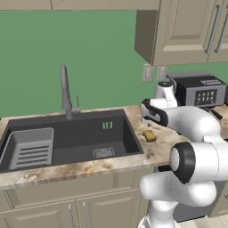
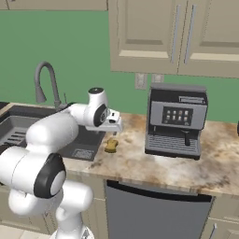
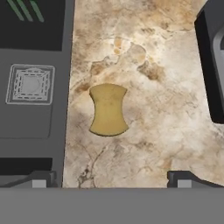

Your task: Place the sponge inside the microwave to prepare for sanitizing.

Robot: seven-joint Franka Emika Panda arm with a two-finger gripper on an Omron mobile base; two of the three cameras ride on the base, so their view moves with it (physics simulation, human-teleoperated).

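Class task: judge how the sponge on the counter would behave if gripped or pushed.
The sponge lies flat on the marbled counter, so it probably slides rather than rolls or tips. Its small, waisted shape suggests something light and squashy that yields under the open gripper.

A marbled beige worktop (image 2: 154, 163) runs along a green wall (image 1: 67, 44). Sunk into it is a dark sink (image 1: 75, 138), with a grey faucet (image 1: 66, 91) rising at its 12 o'clock edge and a grey ribbed rack (image 1: 29, 149) lying in its 9 o'clock end. A square drain (image 3: 29, 84) sits in the basin floor. At 3 o'clock from the sink, well apart, stands a silver-black coffee machine (image 2: 176, 120). Beige wall cabinets (image 2: 172, 35) hang above it, and a grey dishwasher front (image 2: 149, 212) sits under the worktop.
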